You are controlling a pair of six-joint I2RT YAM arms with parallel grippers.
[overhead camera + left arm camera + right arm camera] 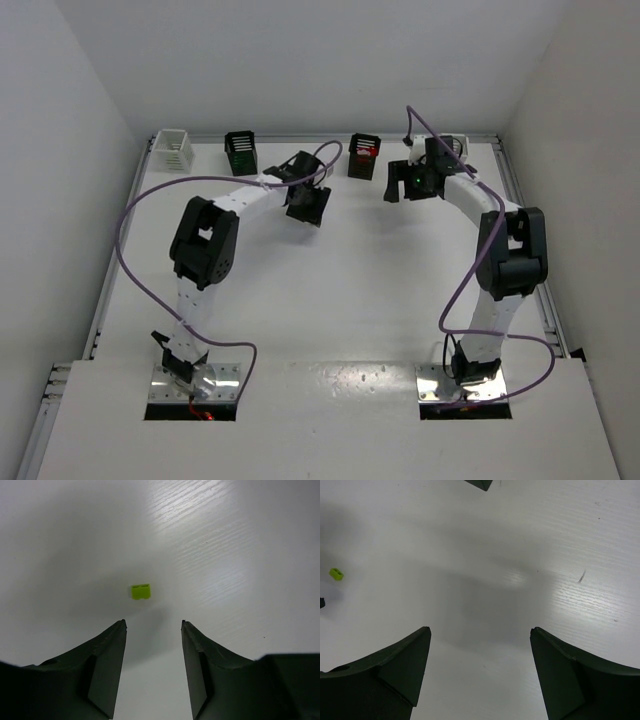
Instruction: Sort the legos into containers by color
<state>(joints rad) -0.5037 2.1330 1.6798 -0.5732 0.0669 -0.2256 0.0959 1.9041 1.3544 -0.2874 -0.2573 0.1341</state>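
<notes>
A tiny yellow-green lego [141,591] lies on the white table just ahead of my left gripper [153,623], which hovers above it, open, with nothing between its fingers. The same lego [336,573] shows at the far left of the right wrist view. My right gripper [479,630] is open wide over bare table and holds nothing. From above, the left gripper [308,203] and right gripper [400,180] sit near the back row of containers: a white bin [172,150], a black bin [241,152], a black bin [365,155] holding red pieces, and a white bin [452,147] partly behind the right arm.
Purple cables loop off both arms over the table. A black bin's dark corner [480,484] pokes in at the top of the right wrist view. White walls close in the table at the back and sides.
</notes>
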